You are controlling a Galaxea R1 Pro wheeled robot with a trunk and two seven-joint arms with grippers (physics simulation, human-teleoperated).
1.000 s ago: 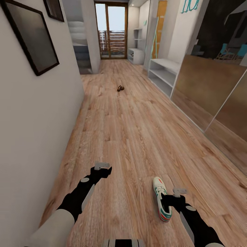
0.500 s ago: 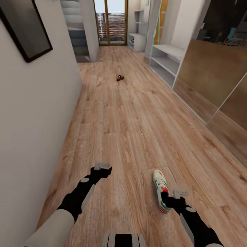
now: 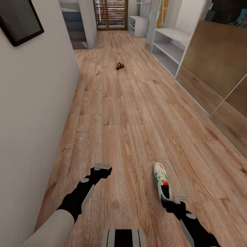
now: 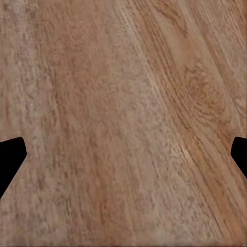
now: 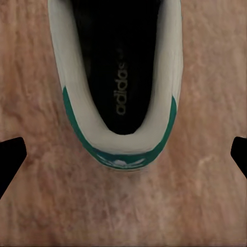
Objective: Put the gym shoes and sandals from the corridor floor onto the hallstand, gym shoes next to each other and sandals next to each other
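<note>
One gym shoe (image 3: 161, 180), white with green stripes and a red-orange tongue, lies on the corridor floor (image 3: 130, 130) at the near right, toe pointing away. My right gripper (image 3: 180, 198) hangs open just behind its heel. In the right wrist view the gym shoe's heel and dark insole (image 5: 119, 72) sit ahead of the open right gripper (image 5: 123, 158), with nothing between the fingers. My left gripper (image 3: 102, 167) is open over bare floor (image 4: 123, 113). A small brown sandal shape (image 3: 119, 66) lies far down the corridor; too small to tell whether it is one or two. The white hallstand (image 3: 168, 48) stands along the right wall.
A white wall (image 3: 34, 103) with a dark-framed picture (image 3: 19, 20) runs close along my left. Brown sliding panels (image 3: 212, 65) line the right past the hallstand. Another white shelf unit (image 3: 139, 25) and a glazed door (image 3: 110, 13) close the far end.
The camera has tilted down, so the whole picture has shifted. My right gripper has moved from beside the gym shoe's heel to just behind it. The left arm has not moved.
</note>
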